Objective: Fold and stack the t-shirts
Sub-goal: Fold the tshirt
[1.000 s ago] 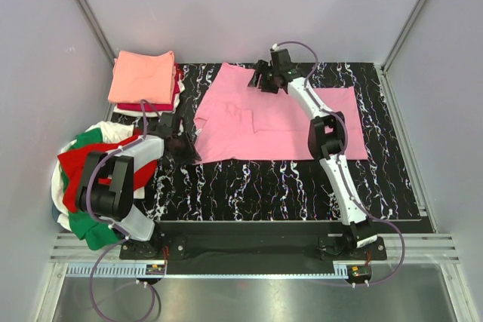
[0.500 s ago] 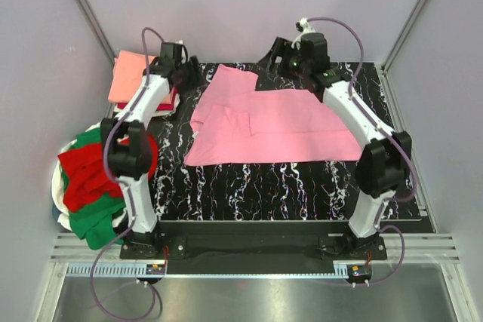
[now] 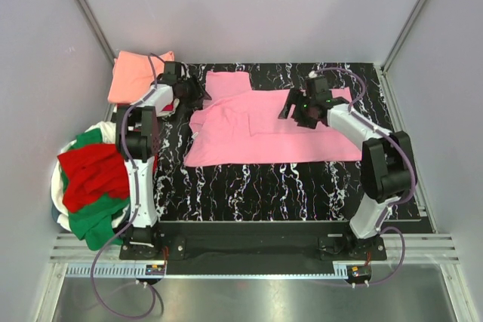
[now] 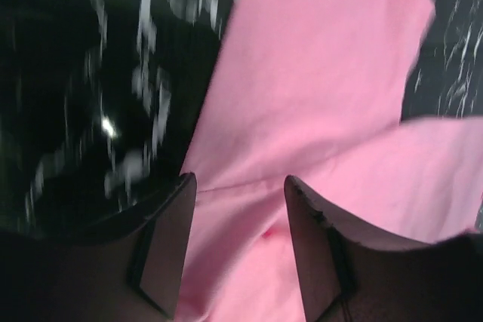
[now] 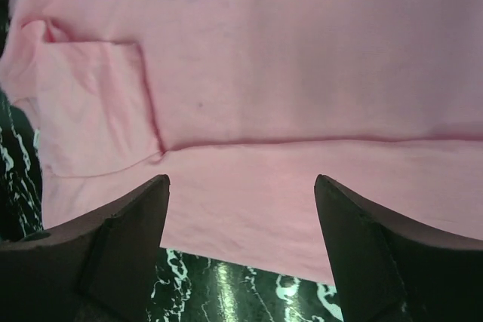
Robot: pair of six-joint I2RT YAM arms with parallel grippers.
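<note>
- A bubblegum pink t-shirt (image 3: 256, 130) lies on the black marbled table (image 3: 302, 182), one lengthwise fold already in it.
- The left gripper (image 3: 195, 99) is down at the shirt's left edge, jaws part shut, cloth between them.
- The right gripper (image 3: 293, 109) hangs over the shirt's far right part, jaws wide and empty.
- A salmon-orange t-shirt (image 3: 136, 77) lies folded in the far left corner, apparently finished.
- A heap of red, green and white t-shirts (image 3: 90, 179) waits unfolded at the left, so most of the work seems to remain.

Black tabletop (image 3: 287, 186) (white-veined), pale enclosure walls (image 3: 249, 5).
</note>
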